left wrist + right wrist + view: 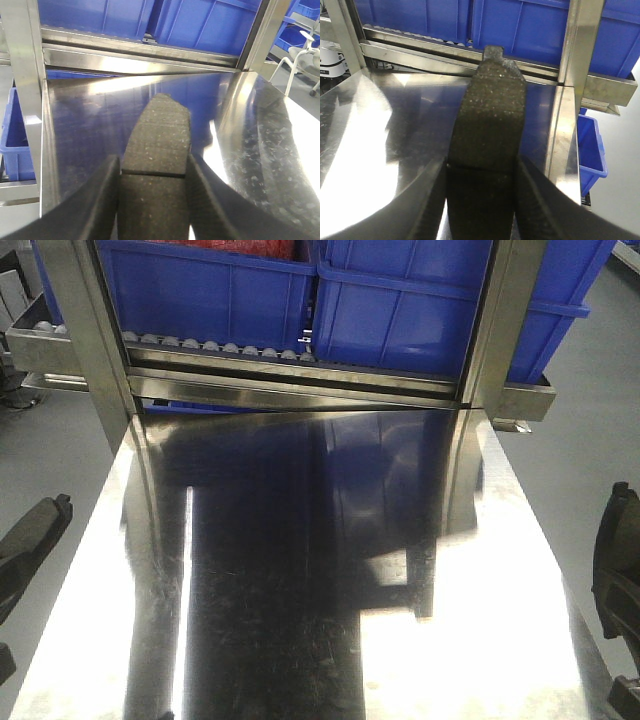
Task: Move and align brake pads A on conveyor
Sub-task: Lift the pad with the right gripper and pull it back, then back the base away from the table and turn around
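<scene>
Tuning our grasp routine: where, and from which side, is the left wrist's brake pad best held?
Pinch the brake pad across its narrow width at the cross groove, coming lengthwise from its near end, as the left gripper does. The long sides there look parallel; the far end tapers.

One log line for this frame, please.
left hand: shut on brake pad | right hand: shut on second brake pad | both over steel table | conveyor: in view

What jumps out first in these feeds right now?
A speckled grey brake pad fills the left wrist view, clamped in the left claw; the right claw clamps a second brake pad. Below lies the mirror-bright steel table, blue bins racked behind it.
</scene>
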Controlling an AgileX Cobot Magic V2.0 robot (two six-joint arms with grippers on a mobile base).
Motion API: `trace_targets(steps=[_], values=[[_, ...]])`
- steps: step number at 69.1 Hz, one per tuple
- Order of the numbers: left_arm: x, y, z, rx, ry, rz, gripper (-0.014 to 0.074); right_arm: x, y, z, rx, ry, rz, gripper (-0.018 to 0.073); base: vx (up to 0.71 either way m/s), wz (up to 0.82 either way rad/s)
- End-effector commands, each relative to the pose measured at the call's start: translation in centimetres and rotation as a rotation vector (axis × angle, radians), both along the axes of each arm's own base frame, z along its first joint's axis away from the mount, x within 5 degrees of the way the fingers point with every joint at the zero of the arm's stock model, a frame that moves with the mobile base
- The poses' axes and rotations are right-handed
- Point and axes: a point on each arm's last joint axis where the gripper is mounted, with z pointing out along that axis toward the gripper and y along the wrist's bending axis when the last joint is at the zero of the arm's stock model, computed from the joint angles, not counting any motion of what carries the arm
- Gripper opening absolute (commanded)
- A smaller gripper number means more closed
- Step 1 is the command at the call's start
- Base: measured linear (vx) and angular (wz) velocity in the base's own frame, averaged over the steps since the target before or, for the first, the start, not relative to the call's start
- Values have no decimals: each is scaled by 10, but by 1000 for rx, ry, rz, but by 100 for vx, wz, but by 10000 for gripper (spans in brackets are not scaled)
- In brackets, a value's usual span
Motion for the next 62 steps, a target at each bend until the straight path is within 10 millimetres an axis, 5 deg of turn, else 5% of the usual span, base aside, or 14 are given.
trace_targets(steps=[1,36,62], values=[[2,-2,19,-44,-118,-15,108,1,2,18,22,-122,25,3,0,0],[2,-2,19,-44,-118,-15,108,1,2,18,22,-122,25,3,-2,4],[2,-2,19,-44,-118,-15,108,1,2,18,22,-122,25,3,-13,44]])
